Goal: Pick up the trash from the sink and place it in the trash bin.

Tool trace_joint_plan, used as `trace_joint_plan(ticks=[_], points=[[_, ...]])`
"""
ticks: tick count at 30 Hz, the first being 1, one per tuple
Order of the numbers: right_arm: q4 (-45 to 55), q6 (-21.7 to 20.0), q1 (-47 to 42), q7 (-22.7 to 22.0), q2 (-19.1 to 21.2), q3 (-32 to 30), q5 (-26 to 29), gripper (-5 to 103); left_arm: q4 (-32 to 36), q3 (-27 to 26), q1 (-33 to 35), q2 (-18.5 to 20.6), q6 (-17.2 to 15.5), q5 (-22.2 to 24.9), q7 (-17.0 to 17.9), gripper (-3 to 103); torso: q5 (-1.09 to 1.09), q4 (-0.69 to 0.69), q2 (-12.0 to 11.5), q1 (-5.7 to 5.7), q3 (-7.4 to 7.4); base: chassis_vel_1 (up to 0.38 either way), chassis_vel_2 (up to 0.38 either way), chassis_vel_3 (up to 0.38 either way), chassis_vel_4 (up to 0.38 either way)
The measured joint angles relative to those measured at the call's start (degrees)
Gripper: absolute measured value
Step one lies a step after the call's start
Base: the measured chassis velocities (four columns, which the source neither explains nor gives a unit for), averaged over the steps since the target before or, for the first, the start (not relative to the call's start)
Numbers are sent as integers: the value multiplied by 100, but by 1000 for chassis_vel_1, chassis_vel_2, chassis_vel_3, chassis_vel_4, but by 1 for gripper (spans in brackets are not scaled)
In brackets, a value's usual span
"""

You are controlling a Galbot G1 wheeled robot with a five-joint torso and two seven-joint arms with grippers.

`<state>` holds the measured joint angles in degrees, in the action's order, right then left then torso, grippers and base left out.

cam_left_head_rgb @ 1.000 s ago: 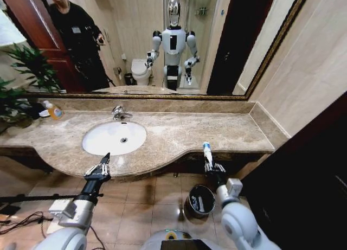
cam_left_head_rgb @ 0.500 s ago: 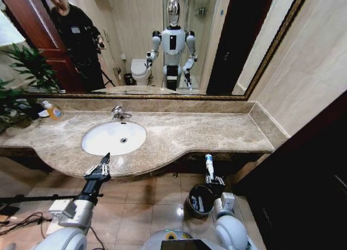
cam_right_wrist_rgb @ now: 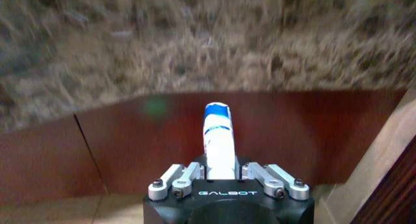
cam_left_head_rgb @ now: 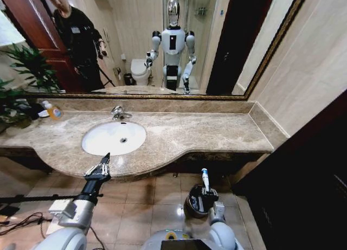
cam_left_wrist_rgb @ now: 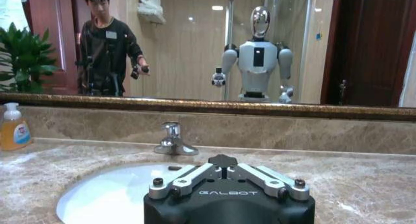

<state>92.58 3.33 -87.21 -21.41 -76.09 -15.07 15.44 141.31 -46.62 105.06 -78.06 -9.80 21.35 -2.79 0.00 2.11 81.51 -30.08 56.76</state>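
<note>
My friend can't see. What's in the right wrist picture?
The right gripper holds a white tube with a blue cap upright between its fingers. Behind it are a brown marble countertop edge and a reddish-brown panel.

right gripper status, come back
Right gripper shut on white tube, above trash bin. Left gripper shut, idle at sink edge. Nothing blocking.

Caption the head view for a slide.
Right gripper holds a blue-capped white tube upright above the trash bin; left gripper waits by the sink.
</note>
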Motion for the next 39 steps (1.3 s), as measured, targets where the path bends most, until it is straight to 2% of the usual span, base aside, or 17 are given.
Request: trace_joint_plan(ticks=[4, 8, 15, 23, 24, 25, 27, 28, 29, 31, 35, 36, 38, 39], points=[[-549, -78, 292, 516, -173, -100, 299, 25, 0, 0, 0, 0, 0, 0, 0, 0, 0, 0, 0, 1, 0, 0, 0, 0, 0], [-921, -165, 533, 533, -204, -94, 468, 25, 0, 0, 0, 0, 0, 0, 0, 0, 0, 0, 0, 0, 0, 0, 0, 0, 0], [-1447, -355, 831, 468, -312, -90, 400, 25, 0, 0, 0, 0, 0, 0, 0, 0, 0, 0, 0, 0, 0, 0, 0, 0, 0], [-1919, -308, 1003, 470, -471, -103, 200, 25, 0, 0, 0, 0, 0, 0, 0, 0, 0, 0, 0, 0, 0, 0, 0, 0, 0], [-1947, -298, 1002, 470, -471, -103, 186, 22, 0, 0, 0, 0, 0, 0, 0, 0, 0, 0, 0, 0, 0, 0, 0, 0, 0], [-1991, -268, 1001, 432, -474, -101, 146, 25, 0, 0, 0, 0, 0, 0, 0, 0, 0, -1, 0, 0, 0, 0, 0, 0, 0], [-2035, -245, 1004, 374, -489, -103, 102, 25, 0, 0, 0, 0, 0, 0, 0, 0, 0, -1, 0, 0, 0, 0, 0, 0, 0], [-2084, -211, 1017, 304, -506, -103, 63, 36, 0, 0, 0, 0, 0, 0, 0, 0, 0, -1, 0, 0, 0, 0, 0, 0, 0], [-2134, -169, 1040, 229, -512, -103, 33, 42, 0, 0, 0, 0, 0, 0, 0, 0, 0, 0, 0, 0, 0, 0, 0, 0, 0], [-2160, -150, 1053, 197, -515, -103, 16, 42, 0, 0, 0, 0, 0, 0, 0, 0, 0, 0, 0, 0, 0, 0, 0, 0, 0], [-2263, -54, 1082, 89, -546, -101, -30, 63, 0, 0, 0, 0, 0, 0, 0, 0, 0, -1, 0, 0, 0, 0, 0, 0, 0], [-2263, -54, 1082, 89, -546, -101, -30, 63, 0, 0, 0, 0, 0, 0, 0, 0, 0, -1, 0, 0, 0, 0, 0, 0, 0], [-2274, -10, 1085, 41, -570, -99, -50, 74, 0, 0, 0, 0, 0, 0, 0, 0, 0, 0, 0, 0, 0, 0, 0, 0, 0], [-2274, -10, 1085, 41, -570, -99, -50, 74, 0, 0, 0, 0, 0, 0, 0, 0, 0, 0, 0, 0, 0, 0, 0, 0, 0]])
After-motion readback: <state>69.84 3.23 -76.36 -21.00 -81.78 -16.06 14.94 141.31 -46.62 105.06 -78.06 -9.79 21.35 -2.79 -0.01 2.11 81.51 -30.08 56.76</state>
